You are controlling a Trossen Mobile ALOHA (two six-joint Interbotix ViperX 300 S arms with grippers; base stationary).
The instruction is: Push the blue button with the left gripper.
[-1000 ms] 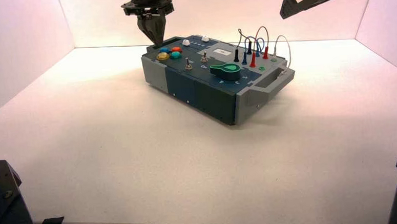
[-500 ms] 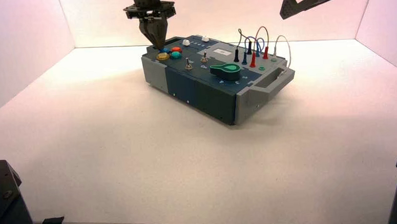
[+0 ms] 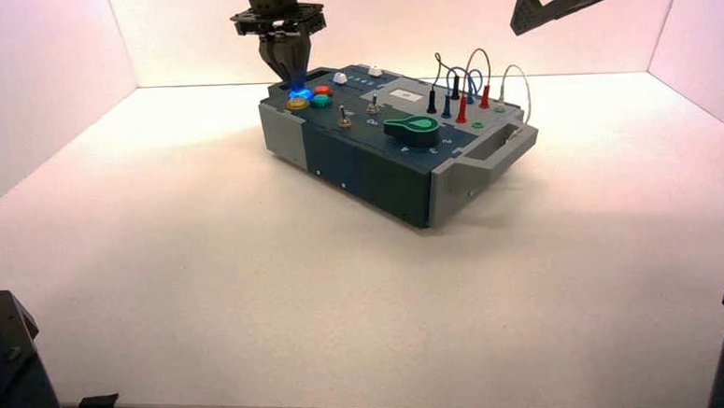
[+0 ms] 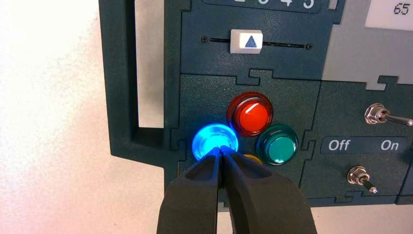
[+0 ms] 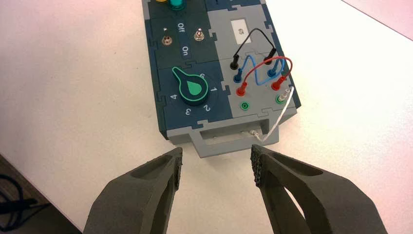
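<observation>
The blue button (image 4: 213, 139) glows bright blue at the far left corner of the box (image 3: 375, 166); it also shows lit in the high view (image 3: 299, 92). My left gripper (image 4: 222, 149) is shut, its closed tips resting on the blue button's near edge; it points straight down over the button cluster in the high view (image 3: 293, 77). The red button (image 4: 250, 113) and the teal button (image 4: 277, 145) sit beside it. The yellow button (image 4: 252, 158) is mostly hidden behind my fingers. My right gripper (image 5: 217, 166) is open and empty, held high off the box's handle end.
A white slider (image 4: 246, 41) lies beyond the buttons. Two toggle switches (image 4: 380, 115) flank the "Off / On" lettering. The green teardrop knob (image 5: 194, 89) and plugged wires (image 5: 258, 68) fill the box's right half. The box's grey handle (image 5: 234, 136) faces my right gripper.
My left gripper has shifted right and down onto the button cluster, and the blue button has lit up. The right arm has not moved.
</observation>
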